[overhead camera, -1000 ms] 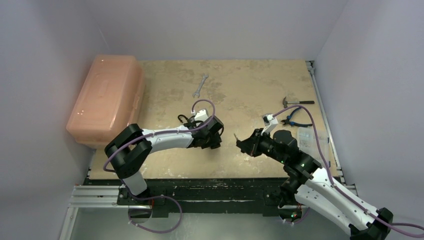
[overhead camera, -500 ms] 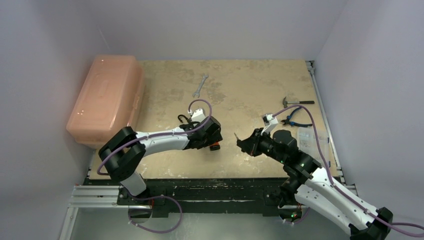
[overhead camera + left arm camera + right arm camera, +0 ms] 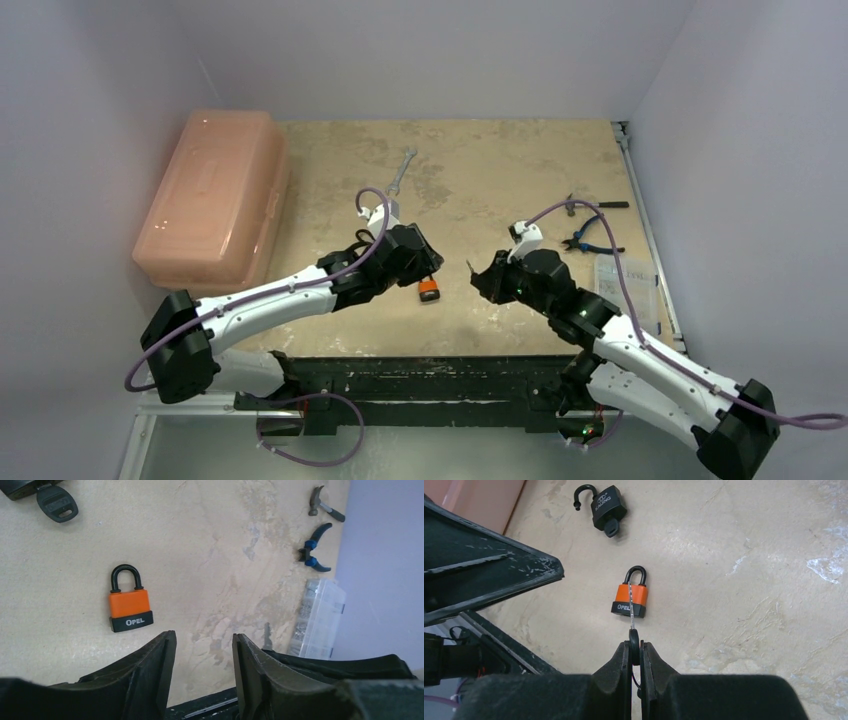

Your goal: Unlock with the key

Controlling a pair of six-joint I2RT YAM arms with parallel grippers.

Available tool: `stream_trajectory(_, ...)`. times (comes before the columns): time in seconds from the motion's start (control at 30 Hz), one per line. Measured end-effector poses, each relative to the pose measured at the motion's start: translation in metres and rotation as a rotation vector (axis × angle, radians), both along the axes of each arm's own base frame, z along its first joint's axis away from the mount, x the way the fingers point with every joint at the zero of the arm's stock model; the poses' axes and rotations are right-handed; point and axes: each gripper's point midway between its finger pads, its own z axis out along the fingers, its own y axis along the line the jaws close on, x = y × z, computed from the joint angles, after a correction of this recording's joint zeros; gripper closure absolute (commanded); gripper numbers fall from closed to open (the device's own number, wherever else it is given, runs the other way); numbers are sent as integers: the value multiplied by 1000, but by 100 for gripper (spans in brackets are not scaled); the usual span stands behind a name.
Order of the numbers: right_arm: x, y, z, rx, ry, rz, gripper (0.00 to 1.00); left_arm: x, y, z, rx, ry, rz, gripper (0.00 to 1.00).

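The right tool is pinched shut on the key, blade not yet aimed at the padlock. I'd line the blade up with the keyway in the black base, and have the left tool, half open and empty above it, steady the body. The padlock lies flat by the desk's near edge, midway along: orange body, black base, shackle closed.

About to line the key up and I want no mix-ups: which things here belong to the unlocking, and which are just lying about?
Job:
orange padlock, shackle shut
key, pinched in the right hand

Lying about:
black padlock, shackle open
wrench
hammer
pliers
parts box
pink bin
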Motion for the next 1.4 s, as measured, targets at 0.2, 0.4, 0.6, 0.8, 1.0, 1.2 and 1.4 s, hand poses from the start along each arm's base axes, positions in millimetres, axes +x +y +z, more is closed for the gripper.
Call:
stream_trajectory(0.2,2,20,-2,-62,-29,30,100,-1,-2,7,-45,11,14,56)
stream_trajectory(0.4,3,38,9,-88,-76,65,100,1,-8,4,-67,23,27,63)
stream_trajectory(0.6,5,43,10,-96,-93,75,100,2,-11,-6,-57,42,28,63)
stream_trajectory(0.8,8,45,7,-116,-96,65,100,3,-13,-4,-67,36,28,60)
stream_trajectory(1.0,12,44,-3,-153,-80,47,100,3,-15,-2,-75,32,23,57)
stream_trajectory(1.2,13,46,-3,-157,-77,48,100,4,-17,1,-87,24,21,57)
stream_trajectory(1.4,12,49,1,-145,-82,59,100,7,-22,6,-105,5,15,60)
